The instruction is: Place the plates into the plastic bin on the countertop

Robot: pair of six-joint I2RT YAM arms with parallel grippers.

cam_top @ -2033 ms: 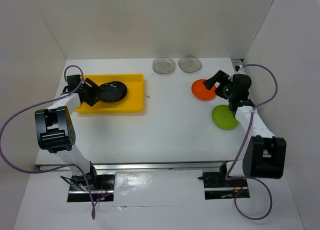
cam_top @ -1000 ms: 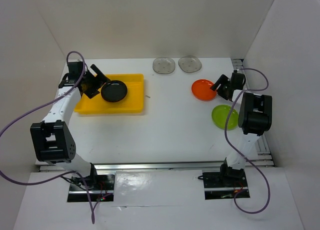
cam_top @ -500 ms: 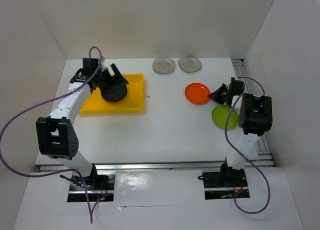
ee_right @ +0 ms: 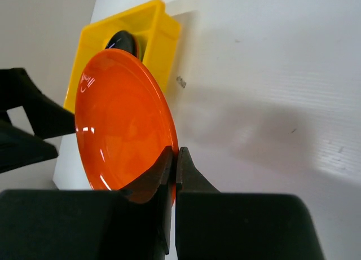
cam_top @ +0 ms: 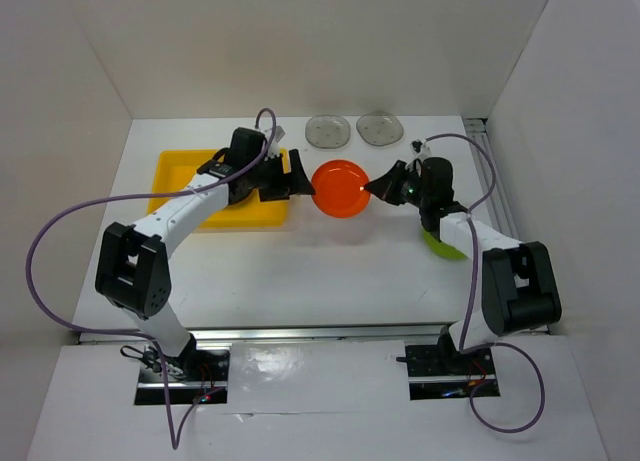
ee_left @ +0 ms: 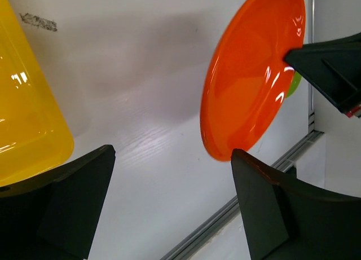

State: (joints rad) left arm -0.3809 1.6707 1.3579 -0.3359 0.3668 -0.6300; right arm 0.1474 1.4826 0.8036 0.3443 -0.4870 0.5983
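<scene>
An orange plate (cam_top: pixel 340 188) is held above the white countertop (cam_top: pixel 330 271), just right of the yellow bin (cam_top: pixel 172 165), its rim pinched in the right claw (cam_top: pixel 385 188). The left claw (cam_top: pixel 303 181) gapes wide at the opposite edge. The plate looks light, stiff and glossy, probably slippery, so the thin rim seems the best hold.

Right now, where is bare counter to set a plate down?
Free: the front strip of white countertop, between the yellow plastic bin, the round orange plastic plate and the near edge. Crowded: mid-table, where the left hand and right hand meet at that plate; two clear round plates line the back edge.
</scene>
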